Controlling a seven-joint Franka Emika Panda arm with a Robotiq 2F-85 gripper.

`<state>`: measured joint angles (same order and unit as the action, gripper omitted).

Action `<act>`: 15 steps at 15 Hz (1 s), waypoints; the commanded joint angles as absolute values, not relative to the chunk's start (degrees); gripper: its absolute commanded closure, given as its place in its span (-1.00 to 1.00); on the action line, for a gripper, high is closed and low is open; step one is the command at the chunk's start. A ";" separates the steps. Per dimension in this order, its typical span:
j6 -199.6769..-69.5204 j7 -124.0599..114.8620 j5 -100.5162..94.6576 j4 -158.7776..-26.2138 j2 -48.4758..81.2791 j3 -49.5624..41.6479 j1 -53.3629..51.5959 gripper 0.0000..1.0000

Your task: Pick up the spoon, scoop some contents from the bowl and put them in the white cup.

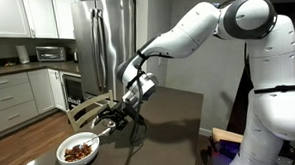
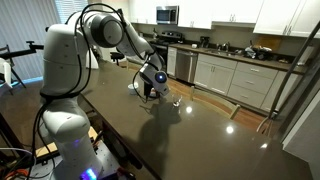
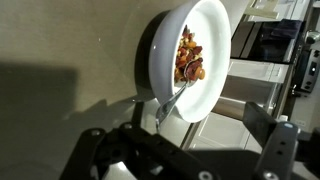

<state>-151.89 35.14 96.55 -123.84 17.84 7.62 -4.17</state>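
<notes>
Stretching dark and glossy, the desk [image 2: 190, 125] sits in a kitchen with white cabinets [image 2: 235, 80] and a steel fridge [image 1: 106, 39]. On it, 1 white bowl [image 3: 195, 60] holds reddish-brown contents [image 3: 188, 60]; the spoon [image 3: 172, 102] leans at its rim, touching. The tool [image 1: 117, 116] does not grip it.

An exterior view sat low near the table's end, close to the bowl [image 1: 78, 149], and faced the arm [image 1: 186, 36] with the fridge [image 1: 103, 34] behind. Another exterior view looked from behind the robot's base along the dark table [image 2: 190, 140] toward the kitchen counters [image 2: 235, 62]. Both shared the arm and tabletop. The wrist view looked past the gripper [image 3: 180, 150], right by the bowl.
</notes>
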 commanded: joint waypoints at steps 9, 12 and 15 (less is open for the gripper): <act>-157.43 49.27 111.34 -124.22 17.02 8.44 -6.68 -1.00; -155.81 46.74 108.84 -123.90 17.84 8.33 -6.32 -1.00; -155.98 48.74 110.97 -123.03 18.51 8.23 -6.50 -1.00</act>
<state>-155.76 46.74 108.81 -123.87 18.00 8.29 -6.32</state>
